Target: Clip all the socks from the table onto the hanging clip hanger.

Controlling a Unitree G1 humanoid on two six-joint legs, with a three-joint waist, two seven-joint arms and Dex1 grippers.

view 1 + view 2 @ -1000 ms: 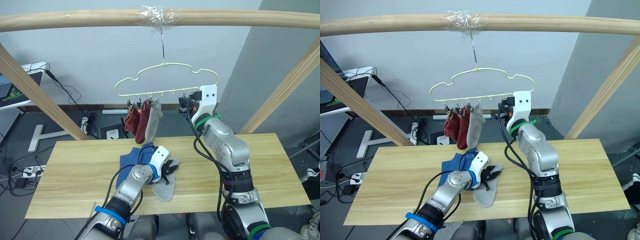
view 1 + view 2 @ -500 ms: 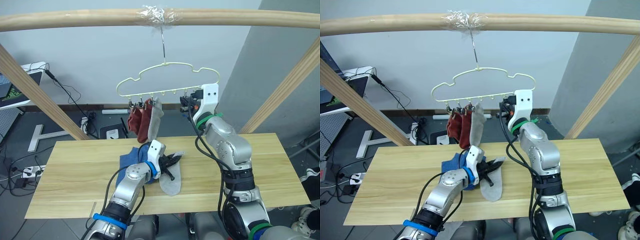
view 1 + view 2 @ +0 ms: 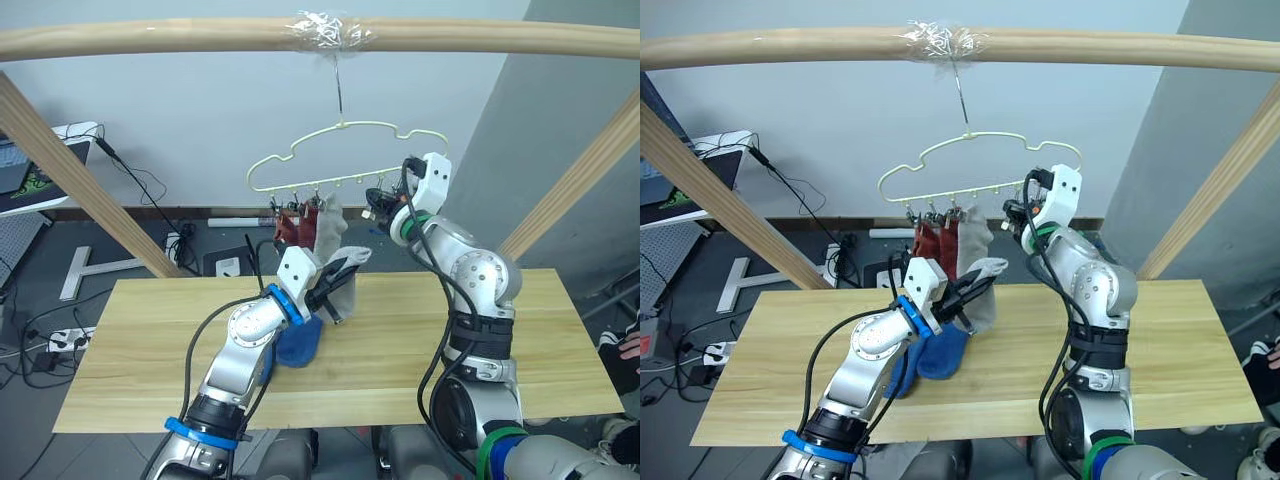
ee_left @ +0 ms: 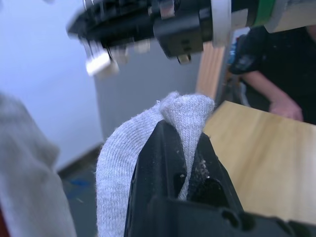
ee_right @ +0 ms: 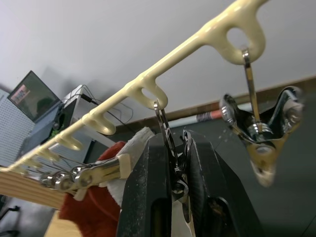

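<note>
Grey knit, soft and light: a grey sock was pinched at its folded edge between the left gripper fingers, limp below them, lifted off the counter. Right gripper fingers were clamped on a metal clip of the clip hanger. Likely best fed edge-first into that clip. Blue socks lay below.
</note>
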